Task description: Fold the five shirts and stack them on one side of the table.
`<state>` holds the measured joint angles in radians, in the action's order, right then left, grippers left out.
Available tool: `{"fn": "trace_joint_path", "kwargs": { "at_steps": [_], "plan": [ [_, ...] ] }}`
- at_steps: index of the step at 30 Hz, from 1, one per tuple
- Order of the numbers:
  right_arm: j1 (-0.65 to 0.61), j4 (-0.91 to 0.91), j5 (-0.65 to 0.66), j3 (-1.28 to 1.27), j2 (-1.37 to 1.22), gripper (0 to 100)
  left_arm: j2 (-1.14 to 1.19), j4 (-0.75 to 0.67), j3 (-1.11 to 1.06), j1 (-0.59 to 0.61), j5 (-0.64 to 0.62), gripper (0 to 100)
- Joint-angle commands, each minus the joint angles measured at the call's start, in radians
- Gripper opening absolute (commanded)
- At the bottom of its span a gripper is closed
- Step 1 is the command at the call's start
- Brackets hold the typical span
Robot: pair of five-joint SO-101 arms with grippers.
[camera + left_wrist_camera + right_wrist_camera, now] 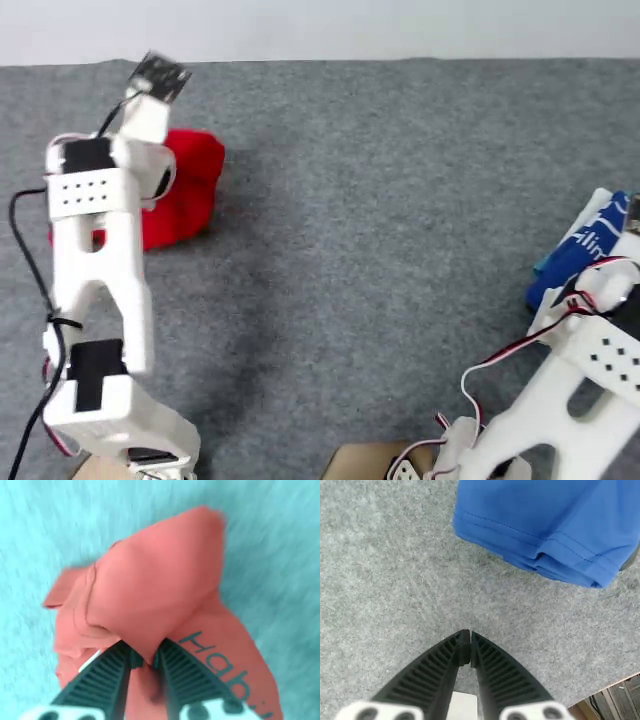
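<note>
Left wrist view, red shirt (160, 580), fold pinched between left jaws

A robotics lab bench, by every sign, and a working one. A grey felt-like covering (380, 250) runs across the whole table, with a plain pale wall (400, 30) behind it. The white plastic left arm (95, 290) stands up from the near edge, a thin black cable (30, 262) looping beside it. The white plastic right arm (570, 400) trails loose red, white and black wires (510, 352) — bare wiring, joints out in the open. A crumpled red cloth shirt (190, 190) lies on the felt under the left arm, and a flat brown board (365, 462) pokes in at the near edge.
</note>
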<state>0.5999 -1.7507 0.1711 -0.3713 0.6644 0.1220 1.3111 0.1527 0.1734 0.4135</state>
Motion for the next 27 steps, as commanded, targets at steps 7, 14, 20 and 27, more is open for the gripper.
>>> {"fn": "trace_joint_path", "kwargs": {
  "at_steps": [7, 14, 20, 27],
  "plan": [
    [-0.007, -0.039, -0.006, -0.017, 0.030, 0.9, -0.080, 0.023, 0.361, -0.290, -0.144, 0],
    [-0.007, -0.039, -0.006, -0.137, 0.058, 0.9, -0.074, 0.153, 0.605, -0.474, -0.144, 0],
    [-0.035, -0.008, -0.006, -0.146, 0.208, 0.9, -0.069, 0.295, 0.688, -0.459, -0.138, 0],
    [-0.193, -0.010, -0.006, -0.149, 0.265, 0.9, -0.077, 0.442, 0.403, -0.351, -0.020, 0]
  ]
}}
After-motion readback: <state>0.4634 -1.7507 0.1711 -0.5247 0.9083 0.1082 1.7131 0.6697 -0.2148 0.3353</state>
